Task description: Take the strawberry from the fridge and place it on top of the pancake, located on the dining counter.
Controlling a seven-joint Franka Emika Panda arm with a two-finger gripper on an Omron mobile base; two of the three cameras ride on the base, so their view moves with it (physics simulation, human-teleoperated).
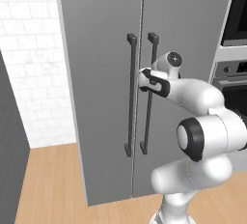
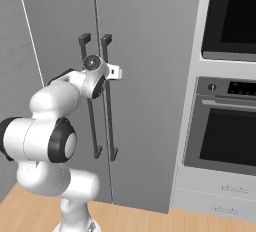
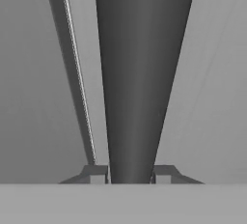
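Note:
The fridge (image 1: 101, 88) (image 2: 145, 101) stands in front of me, tall and matte grey, with both doors closed. Two long dark bar handles run side by side along the door seam. My gripper (image 1: 148, 79) (image 2: 107, 72) is at the right door's handle (image 1: 150, 107) (image 2: 109, 121), at about its upper third. In the hand view that dark handle (image 3: 142, 73) runs up between my fingertips (image 3: 98, 175), which touch it on both sides, so the gripper (image 3: 130, 175) is shut on it. The strawberry, the pancake and the dining counter are out of view.
A dark-glass oven stack (image 2: 227, 126) (image 1: 235, 20) stands just right of the fridge, with white drawers (image 2: 220, 198) below it. A white brick wall (image 1: 34, 73) and a dark panel (image 1: 9, 146) lie to the left. The floor (image 1: 53, 184) is light wood.

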